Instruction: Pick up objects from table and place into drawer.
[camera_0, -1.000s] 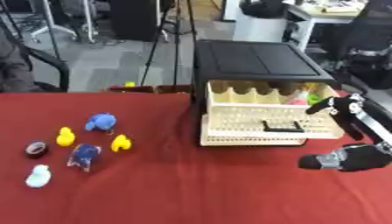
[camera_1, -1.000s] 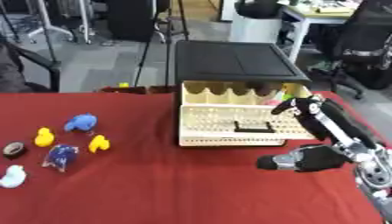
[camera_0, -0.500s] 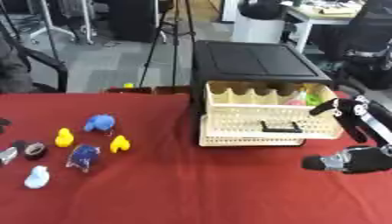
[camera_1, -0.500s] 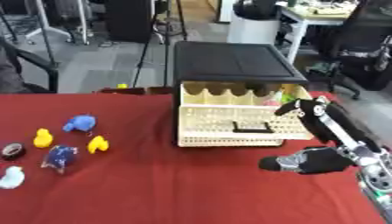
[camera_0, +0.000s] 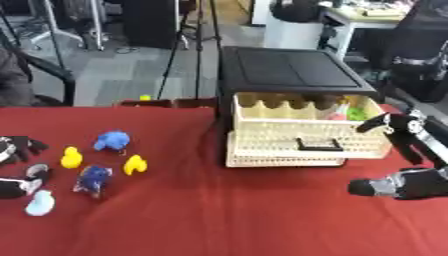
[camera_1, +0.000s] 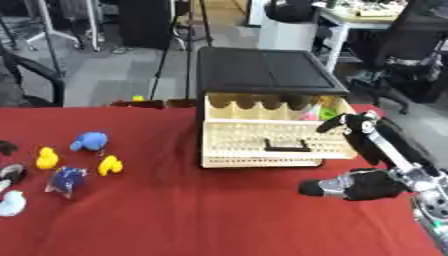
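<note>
Left hand (camera_0: 16, 150), seemingly spread, just beside pale blue toy (camera_0: 39, 203); drawer (camera_0: 306, 131) well apart.

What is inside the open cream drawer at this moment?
Inside the drawer, near its right end, lie a green thing and a pink thing; their shapes cannot be made out. The front wall hides the drawer's floor, so other contents may be covered.

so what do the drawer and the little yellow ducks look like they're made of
The drawer looks like cream moulded plastic: its front is a fine lattice of small holes with a dark handle. The two yellow ducks look like smooth rubber or soft plastic, with rounded one-colour bodies; which of the two can't be told.
</note>
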